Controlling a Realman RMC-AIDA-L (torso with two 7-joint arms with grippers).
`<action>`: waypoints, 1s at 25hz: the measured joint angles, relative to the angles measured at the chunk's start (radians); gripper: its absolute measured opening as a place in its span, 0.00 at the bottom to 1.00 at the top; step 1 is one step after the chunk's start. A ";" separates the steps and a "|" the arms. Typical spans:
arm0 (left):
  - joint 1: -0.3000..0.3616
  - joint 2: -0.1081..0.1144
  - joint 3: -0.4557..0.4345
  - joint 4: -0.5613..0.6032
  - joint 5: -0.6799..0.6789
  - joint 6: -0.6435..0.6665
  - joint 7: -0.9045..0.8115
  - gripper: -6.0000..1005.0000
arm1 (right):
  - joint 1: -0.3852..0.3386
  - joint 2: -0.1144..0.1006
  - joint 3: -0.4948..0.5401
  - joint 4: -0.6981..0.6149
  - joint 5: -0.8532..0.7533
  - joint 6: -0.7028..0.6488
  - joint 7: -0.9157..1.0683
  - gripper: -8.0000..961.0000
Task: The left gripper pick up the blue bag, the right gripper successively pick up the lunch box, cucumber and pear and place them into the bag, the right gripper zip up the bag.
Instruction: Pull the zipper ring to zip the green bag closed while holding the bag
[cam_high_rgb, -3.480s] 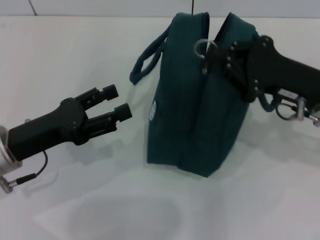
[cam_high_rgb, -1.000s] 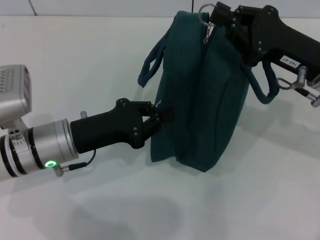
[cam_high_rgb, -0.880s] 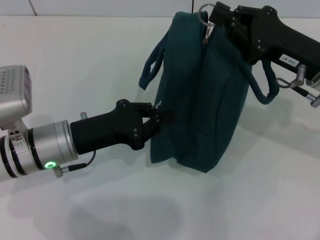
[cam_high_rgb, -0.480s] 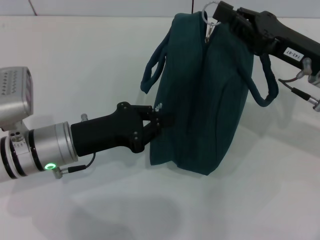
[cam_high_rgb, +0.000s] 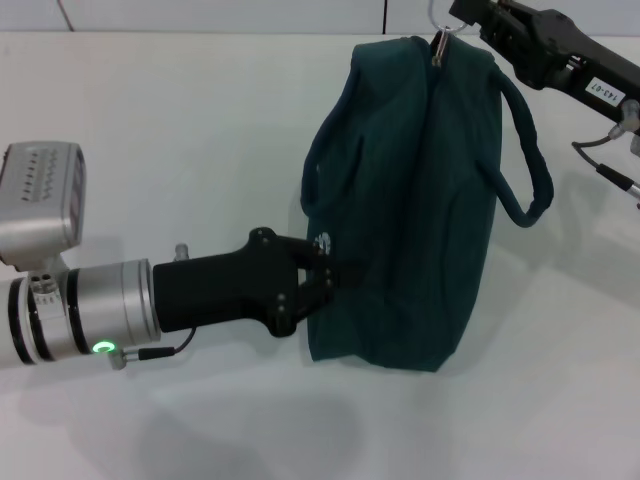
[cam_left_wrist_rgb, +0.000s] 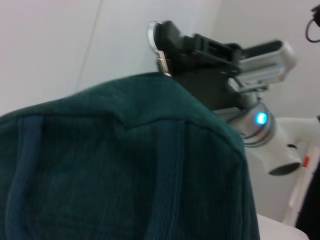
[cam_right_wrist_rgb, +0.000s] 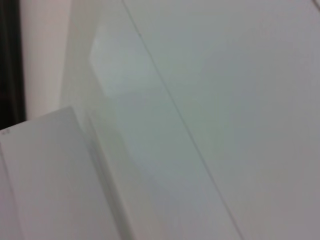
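White desk (cam_high_rgb: 150, 130): left gripper (cam_high_rgb: 322, 283) jaws clamping blue bag (cam_high_rgb: 410, 200) side; right gripper (cam_high_rgb: 470, 15) jaws gripping zipper ring (cam_high_rgb: 437, 22) at top far end.

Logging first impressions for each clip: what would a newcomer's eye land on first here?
The blue bag standing upright mid-table, its top closed. The right gripper holds the ring zipper pull at the bag's far top corner, while the left gripper pinches the fabric low on the bag's side by the white logo.

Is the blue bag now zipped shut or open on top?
Shut: the blue bag shows one closed seam on top, with the right gripper at the ring pull.
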 joint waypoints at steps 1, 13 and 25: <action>0.001 0.001 0.011 0.004 0.004 0.008 0.000 0.09 | 0.000 -0.001 0.000 0.000 0.001 0.014 0.000 0.03; 0.007 0.010 0.056 0.021 0.069 0.079 -0.002 0.09 | -0.002 0.000 -0.009 0.005 -0.010 0.198 0.001 0.03; 0.048 0.021 -0.051 0.034 0.064 0.075 -0.001 0.10 | -0.005 0.006 -0.019 0.005 -0.004 0.241 -0.006 0.04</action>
